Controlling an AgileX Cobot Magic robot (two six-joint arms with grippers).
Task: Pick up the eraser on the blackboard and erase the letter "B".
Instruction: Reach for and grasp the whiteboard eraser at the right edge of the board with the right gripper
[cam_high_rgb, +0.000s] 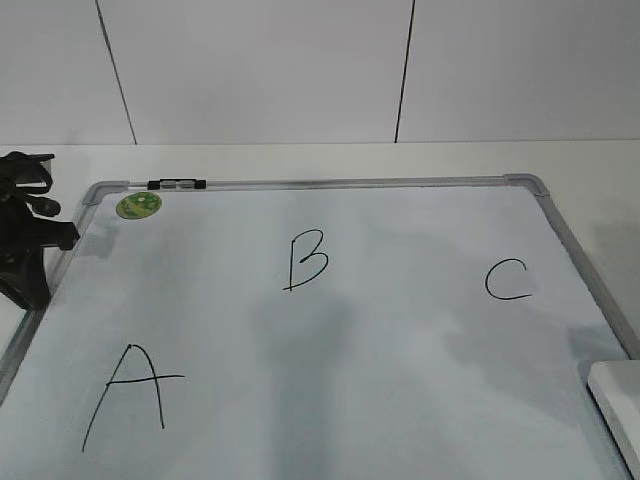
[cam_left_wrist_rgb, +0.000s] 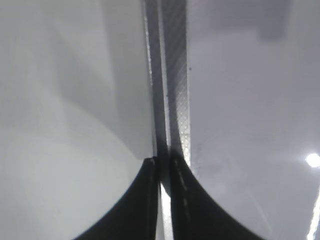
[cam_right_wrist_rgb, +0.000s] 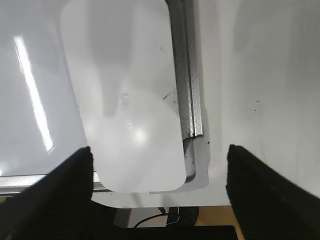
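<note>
The blackboard (cam_high_rgb: 400, 330) lies flat, a white board with a silver-grey frame. The letter "B" (cam_high_rgb: 305, 260) is drawn in black at its upper middle. The eraser (cam_high_rgb: 615, 410), a flat white block, lies at the board's near right corner, cut off by the frame edge. In the right wrist view the eraser (cam_right_wrist_rgb: 125, 100) sits on the board beside the frame (cam_right_wrist_rgb: 187, 75). My right gripper (cam_right_wrist_rgb: 160, 160) is open above it, jaws wide apart and empty. My left gripper (cam_high_rgb: 40, 235) is at the board's left edge, shut (cam_left_wrist_rgb: 161, 172) over the frame (cam_left_wrist_rgb: 172, 75).
A black "A" (cam_high_rgb: 135, 395) is at the near left and a black "C" (cam_high_rgb: 507, 279) at the right. A round green sticker (cam_high_rgb: 138, 205) and a marker (cam_high_rgb: 177, 184) sit at the far left corner. A white table surrounds the board.
</note>
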